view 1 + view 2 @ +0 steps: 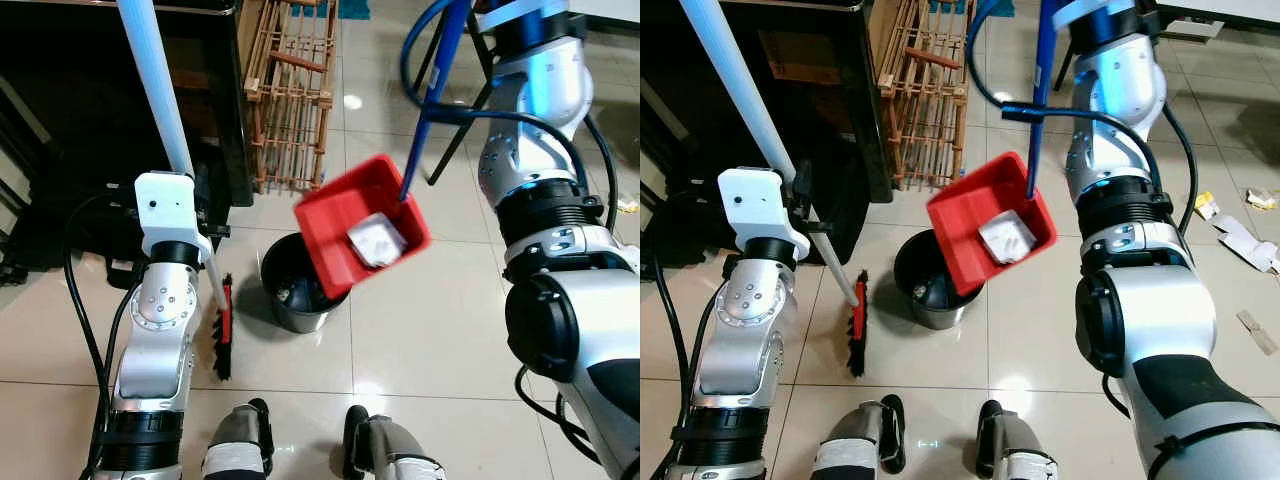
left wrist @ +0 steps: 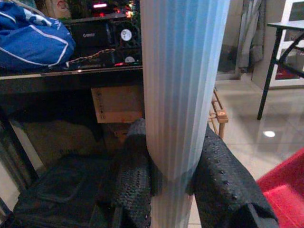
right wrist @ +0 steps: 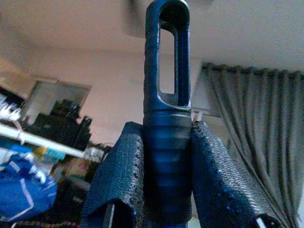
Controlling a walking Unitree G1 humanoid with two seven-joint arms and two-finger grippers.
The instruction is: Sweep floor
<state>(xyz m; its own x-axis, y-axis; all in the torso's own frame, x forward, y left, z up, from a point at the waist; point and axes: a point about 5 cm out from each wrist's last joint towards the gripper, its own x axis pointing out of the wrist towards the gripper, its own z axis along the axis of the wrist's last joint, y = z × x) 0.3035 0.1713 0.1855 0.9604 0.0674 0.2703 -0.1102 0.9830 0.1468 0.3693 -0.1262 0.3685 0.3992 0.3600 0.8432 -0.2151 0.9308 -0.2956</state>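
Glossy beige floor tiles run under me, and the red dustpan hangs tilted above the dark bin, a crumpled white paper lying near its lower wall. My right end effector is clenched on the dustpan's dark blue handle, just below its hanging loop. My left end effector grasps the pale blue broom pole, with the red-and-black broom head resting on the floor beside the bin.

I judge the main risk is the paper sliding past the bin's rim if I tip the pan off-centre, since the pan overhangs only part of the opening. Swinging the pole could also knock the wooden rack behind it.

Both wrist views confirm my grips. The right eye view adds scraps of litter on the floor far to my right, not yet swept.
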